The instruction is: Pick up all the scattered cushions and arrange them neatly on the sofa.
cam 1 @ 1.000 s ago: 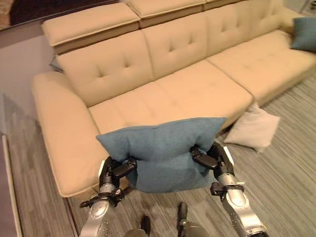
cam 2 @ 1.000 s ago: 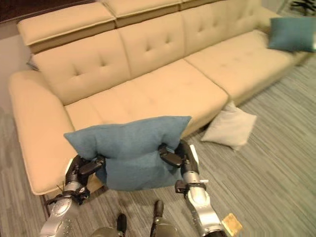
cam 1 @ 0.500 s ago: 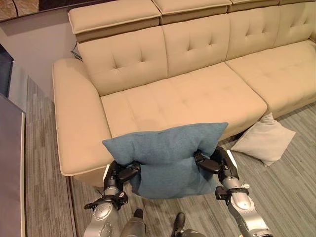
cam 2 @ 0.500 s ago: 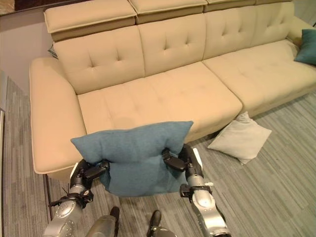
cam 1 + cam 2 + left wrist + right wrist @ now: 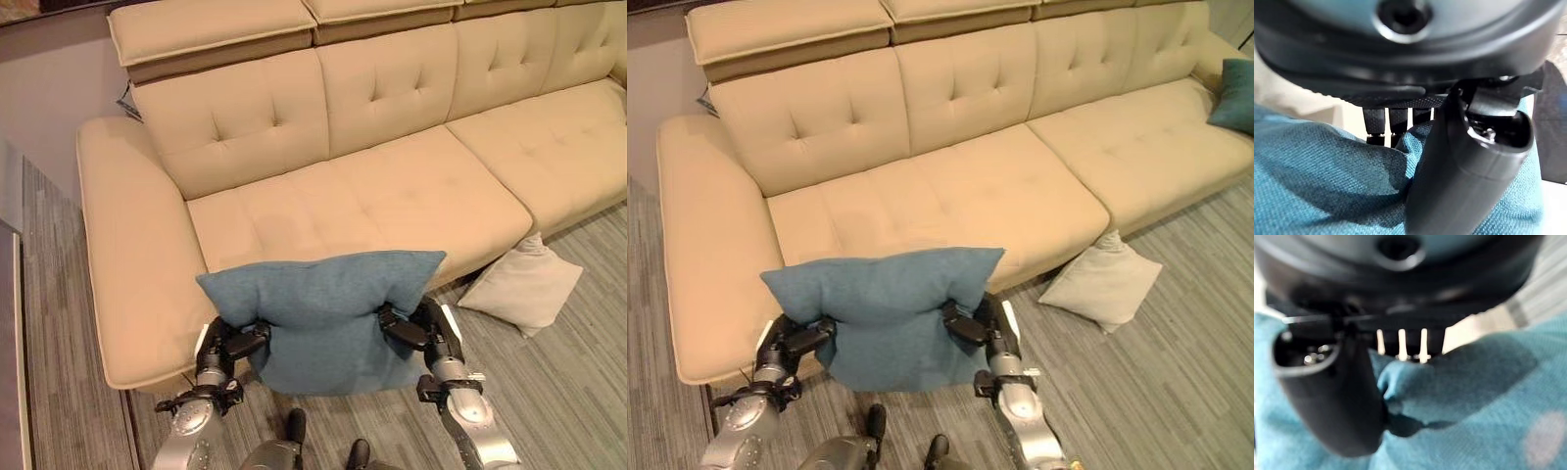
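The blue cushion (image 5: 323, 313) hides most fingers of both hands; the left hand (image 5: 227, 345) and right hand (image 5: 419, 328) each pinch a side of it, cloth bunched at the thumbs. It hangs upright, just before the sofa (image 5: 392, 186) seat's front edge, as before. A cream cushion (image 5: 521, 286) leans against the sofa base; a teal cushion (image 5: 1236, 96) lies on the far seat, partly cut off.
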`<state>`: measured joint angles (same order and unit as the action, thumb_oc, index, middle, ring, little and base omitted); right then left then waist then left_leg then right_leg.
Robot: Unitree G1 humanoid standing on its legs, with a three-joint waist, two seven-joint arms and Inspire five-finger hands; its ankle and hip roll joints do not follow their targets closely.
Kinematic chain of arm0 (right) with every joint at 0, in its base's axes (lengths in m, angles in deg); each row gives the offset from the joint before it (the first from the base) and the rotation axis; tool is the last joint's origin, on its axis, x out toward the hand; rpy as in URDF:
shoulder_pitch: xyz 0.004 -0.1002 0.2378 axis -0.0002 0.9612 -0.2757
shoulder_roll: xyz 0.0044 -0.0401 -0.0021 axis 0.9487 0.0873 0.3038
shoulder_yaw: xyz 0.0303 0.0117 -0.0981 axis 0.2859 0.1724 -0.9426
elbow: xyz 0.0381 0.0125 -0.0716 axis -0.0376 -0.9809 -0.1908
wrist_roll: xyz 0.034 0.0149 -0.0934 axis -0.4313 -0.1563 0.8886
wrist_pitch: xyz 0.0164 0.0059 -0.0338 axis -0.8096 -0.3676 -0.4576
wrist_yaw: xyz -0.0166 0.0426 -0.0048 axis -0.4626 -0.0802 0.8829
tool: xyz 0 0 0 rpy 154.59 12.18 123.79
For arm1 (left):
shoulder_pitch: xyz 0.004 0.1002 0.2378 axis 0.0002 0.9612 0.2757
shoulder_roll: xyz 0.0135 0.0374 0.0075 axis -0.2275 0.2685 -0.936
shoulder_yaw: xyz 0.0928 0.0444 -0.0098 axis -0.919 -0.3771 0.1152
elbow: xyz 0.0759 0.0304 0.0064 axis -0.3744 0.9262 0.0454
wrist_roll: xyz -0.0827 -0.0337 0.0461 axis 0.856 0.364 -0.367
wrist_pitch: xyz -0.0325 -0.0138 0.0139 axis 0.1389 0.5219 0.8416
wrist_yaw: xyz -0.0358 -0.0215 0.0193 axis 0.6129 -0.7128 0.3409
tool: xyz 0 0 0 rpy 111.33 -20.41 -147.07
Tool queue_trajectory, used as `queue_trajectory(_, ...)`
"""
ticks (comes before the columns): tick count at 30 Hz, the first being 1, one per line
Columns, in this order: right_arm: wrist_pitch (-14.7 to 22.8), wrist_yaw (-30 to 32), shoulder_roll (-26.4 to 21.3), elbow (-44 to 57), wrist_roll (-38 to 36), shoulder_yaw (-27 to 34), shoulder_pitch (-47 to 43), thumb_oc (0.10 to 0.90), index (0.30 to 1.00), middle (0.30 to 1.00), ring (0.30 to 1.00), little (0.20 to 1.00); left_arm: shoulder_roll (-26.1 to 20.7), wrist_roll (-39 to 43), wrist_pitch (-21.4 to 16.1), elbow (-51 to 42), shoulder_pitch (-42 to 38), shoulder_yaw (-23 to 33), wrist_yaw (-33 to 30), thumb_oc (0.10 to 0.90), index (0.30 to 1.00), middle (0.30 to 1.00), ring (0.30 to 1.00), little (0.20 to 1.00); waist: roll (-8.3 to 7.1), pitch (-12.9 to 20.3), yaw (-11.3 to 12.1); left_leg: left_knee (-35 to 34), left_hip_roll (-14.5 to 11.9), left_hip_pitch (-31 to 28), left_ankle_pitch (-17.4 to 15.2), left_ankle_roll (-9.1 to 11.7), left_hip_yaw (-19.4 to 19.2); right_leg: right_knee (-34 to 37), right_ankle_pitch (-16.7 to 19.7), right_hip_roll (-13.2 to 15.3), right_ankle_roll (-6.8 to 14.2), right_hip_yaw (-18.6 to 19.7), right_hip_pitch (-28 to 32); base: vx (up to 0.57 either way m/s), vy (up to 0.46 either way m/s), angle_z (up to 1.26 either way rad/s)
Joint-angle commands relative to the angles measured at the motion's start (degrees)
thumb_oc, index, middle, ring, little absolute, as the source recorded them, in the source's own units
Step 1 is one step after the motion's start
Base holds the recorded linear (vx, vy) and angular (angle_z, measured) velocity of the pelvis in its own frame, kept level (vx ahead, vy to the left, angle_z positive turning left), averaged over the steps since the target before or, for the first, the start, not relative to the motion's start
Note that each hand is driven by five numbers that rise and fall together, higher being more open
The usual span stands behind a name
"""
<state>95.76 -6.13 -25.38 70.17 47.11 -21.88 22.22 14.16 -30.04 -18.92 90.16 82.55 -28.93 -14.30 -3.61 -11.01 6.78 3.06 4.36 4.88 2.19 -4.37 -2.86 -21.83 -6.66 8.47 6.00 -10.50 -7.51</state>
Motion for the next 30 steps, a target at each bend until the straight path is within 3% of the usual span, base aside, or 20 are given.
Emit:
queue_trajectory(1,6.6,-2.25,1.0,8.2,-0.24,0.11,-5.7,0.4,0.3,0.3,0.3,0.3,1.67,-2.53,-6.09,-9.96,-2.41,-2.39,4.56,0.4,0.3,0.3,0.3,0.3,-0.44,4.7,-0.33,2.55,-1.22,2.36,-5.71,0.93,2.45,6.56,4.52,-1.82,1.93,-0.66,0.84,0.18,0.075,-0.14)
queue_trajectory(4,6.61,-2.31,0.88,8.44,-0.49,0.22,-5.89,0.4,0.3,0.3,0.3,0.3,1.78,-2.45,-6.06,-9.92,-2.61,-2.5,4.58,0.4,0.3,0.3,0.3,0.3,0.02,4.52,-1.0,1.48,-1.21,1.15,-6.0,0.92,3.24,9.07,5.57,-1.7,1.67,-0.61,-0.78,0.11,0.018,-0.04)
queue_trajectory(9,6.52,-1.78,0.55,8.15,-0.06,0.57,-6.37,0.4,0.3,0.3,0.3,0.3,2.87,-2.63,-6.37,-9.08,-3.96,-2.68,4.38,0.4,0.3,0.3,0.3,0.3,-0.14,3.29,-2.86,0.22,-0.33,-2.13,-7.31,1.51,6.13,16.29,10.38,-1.6,2.45,0.23,-4.97,0.17,-0.042,0.3)
queue_trajectory(11,6.51,-1.81,0.49,8.08,0.13,0.56,-6.28,0.4,0.3,0.3,0.3,0.3,3.01,-2.59,-6.43,-9.01,-4.22,-2.73,4.45,0.4,0.3,0.3,0.3,0.3,-0.44,3.15,-2.84,0.32,0.04,-2.53,-7.7,1.63,6.64,16.9,10.39,-1.71,2.34,-0.19,-4.49,0.17,-0.083,0.37)
queue_trajectory(17,7.16,-1.65,-0.48,8.0,-0.96,1.5,-4.54,0.4,0.3,0.3,0.3,0.3,4.34,-1.37,-6.72,-8.67,-4.62,-3.63,5.02,0.4,0.3,0.3,0.3,0.3,-1.49,4.47,-3.72,4.82,-1.13,-2.72,-11.27,4.73,8.18,19.25,9.09,-2.66,0.58,-1.76,-0.77,0.18,-0.153,0.41)
queue_trajectory(18,7.45,-1.15,-1.3,7.89,-1.24,2.11,-4.46,0.4,0.3,0.3,0.3,0.3,4.65,-0.41,-6.77,-8.54,-5.15,-3.96,5.06,0.4,0.3,0.3,0.3,0.3,-1.65,4.02,-4.06,10.89,-2.4,0.28,-10.34,6.4,7.07,19.57,8.17,-2.63,-0.32,-3.37,0.77,0.13,-0.157,0.39)
queue_trajectory(19,7.46,-1.15,-1.32,7.86,-1.25,2.12,-4.49,0.4,0.3,0.3,0.3,0.3,4.66,-0.39,-6.78,-8.51,-5.2,-3.96,5.07,0.4,0.3,0.3,0.3,0.3,-1.52,4.11,-4.21,11.58,-2.46,0.78,-10.65,6.43,7.23,19.57,8.18,-2.71,-0.35,-3.55,0.66,0.12,-0.17,0.78)
queue_trajectory(20,7.54,-0.45,-1.84,8.02,-1.68,2.4,-4.87,0.4,0.3,0.3,0.3,0.3,4.91,0.19,-6.94,-8.24,-5.79,-4.26,4.61,0.4,0.3,0.3,0.3,0.3,-1.93,3.26,-4.13,17.77,-3.78,4.62,-9.01,7.09,5.08,19.49,7.27,-2.61,-1.36,-4.48,1.77,0.07,-0.106,0.77)
queue_trajectory(22,7.43,-0.37,-1.91,8.0,-1.91,2.57,-4.93,0.4,0.3,0.3,0.3,0.3,4.97,0.29,-6.99,-8.07,-6.15,-4.16,4.45,0.4,0.3,0.3,0.3,0.3,-2.08,3.08,-4.0,19.61,-4.44,6.36,-9.17,6.75,3.97,19.74,6.75,-2.81,-1.72,-4.86,2.36,0.09,-0.099,0.41)
queue_trajectory(26,7.36,-0.07,-2.18,7.77,-2.2,3.4,-4.54,0.4,0.3,0.3,0.3,0.3,5.04,-0.27,-6.33,-7.6,-5.99,-3.9,4.61,0.4,0.3,0.3,0.3,0.3,-2.86,3.59,-3.3,15.12,-3.58,10.04,-9.43,5.36,1.27,21.75,5.68,-3.41,-1.76,-5.95,4.7,0.18,-0.03,0.16)
queue_trajectory(29,7.1,0.91,-1.56,6.8,-2.33,3.48,-4.71,0.4,0.3,0.3,0.3,0.3,4.69,-1.01,-5.81,-7.56,-5.35,-3.34,4.47,0.4,0.3,0.3,0.3,0.3,-2.23,3.66,-0.93,7.56,-2.97,14.35,-1.91,5.94,-2.23,23.53,3.8,-6.43,-1.93,-4.92,8.18,0.26,0.08,0.29)
queue_trajectory(30,6.98,0.46,-1.23,6.96,-2.43,3.36,-4.66,0.4,0.3,0.3,0.3,0.3,4.57,-0.89,-5.96,-7.88,-4.89,-2.9,4.8,0.4,0.3,0.3,0.3,0.3,-2.12,4.16,-0.55,4.78,-3.07,12.83,-2.15,5.56,-2.39,23.59,3.44,-6.96,-1.75,-4.39,8.7,0.33,0.13,-0.02)
